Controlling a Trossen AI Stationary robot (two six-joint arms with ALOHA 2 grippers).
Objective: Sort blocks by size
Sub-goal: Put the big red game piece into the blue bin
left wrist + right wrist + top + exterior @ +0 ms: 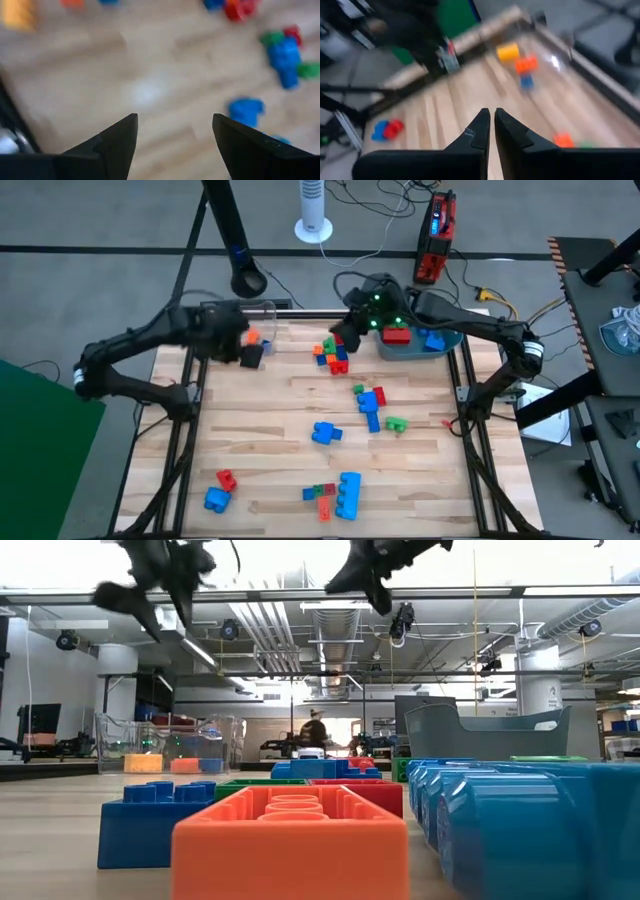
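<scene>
From above, the blocks (347, 402) lie scattered over the wooden table (270, 430). Taking the teal tub (445, 343) at the far right edge as landmark: a red and a blue block already sit inside it, a mixed pile lies just beside it toward the table's middle, and others are strung out from mid-table to the near edge. That suggests the tub collects one size. The right gripper (350, 330) hangs over the pile next to the tub; the left gripper (250, 355) is far from the tub, beside the clear box (255, 310).

From table height, both arms are lifted clear of the wood, with orange and blue blocks close to the lens and the tub behind them.

The left wrist camera shows its fingers (117, 137) spread wide and empty.

The right wrist camera shows its fingers (480, 130) pressed nearly together, holding nothing.
</scene>
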